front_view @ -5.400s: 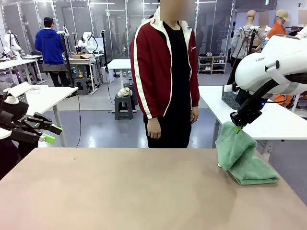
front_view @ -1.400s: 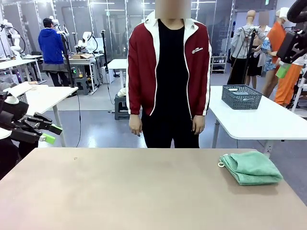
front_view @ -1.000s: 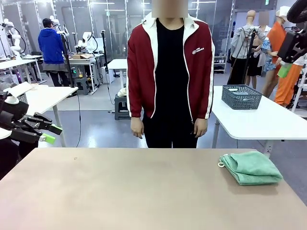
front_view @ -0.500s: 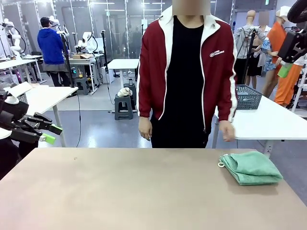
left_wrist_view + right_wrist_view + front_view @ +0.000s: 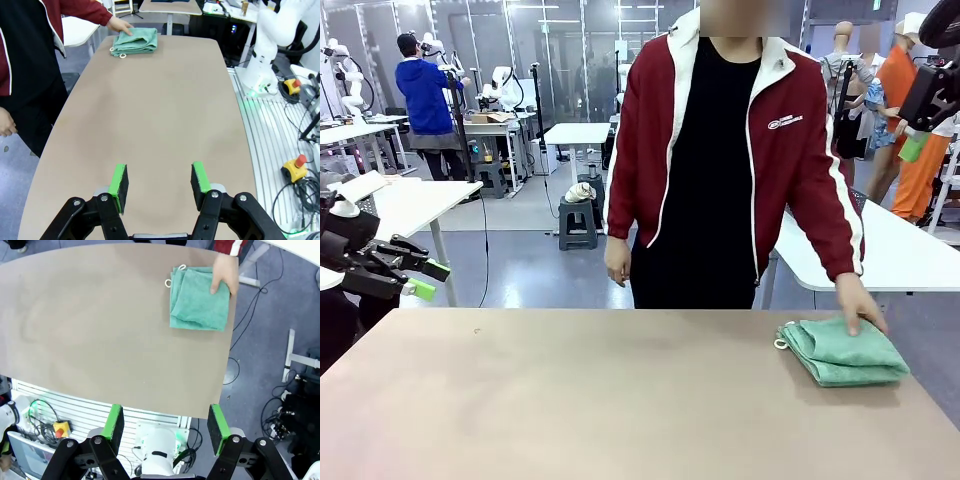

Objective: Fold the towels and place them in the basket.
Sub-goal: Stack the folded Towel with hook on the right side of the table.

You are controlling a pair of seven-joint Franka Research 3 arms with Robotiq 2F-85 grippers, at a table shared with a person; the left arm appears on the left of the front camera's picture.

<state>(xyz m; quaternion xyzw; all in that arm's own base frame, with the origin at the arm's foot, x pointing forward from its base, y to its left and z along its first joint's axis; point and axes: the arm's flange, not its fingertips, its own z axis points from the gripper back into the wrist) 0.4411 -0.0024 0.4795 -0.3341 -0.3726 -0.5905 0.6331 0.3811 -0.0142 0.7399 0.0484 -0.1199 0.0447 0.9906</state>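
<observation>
The folded green towel (image 5: 844, 351) lies at the far right corner of the tan surface (image 5: 620, 400), its pale loop toward the middle. A person's hand (image 5: 860, 305) rests on its far edge. The left pincer (image 5: 420, 280) hangs open off the left side; the right pincer (image 5: 918, 140) hangs high, open and empty.
</observation>
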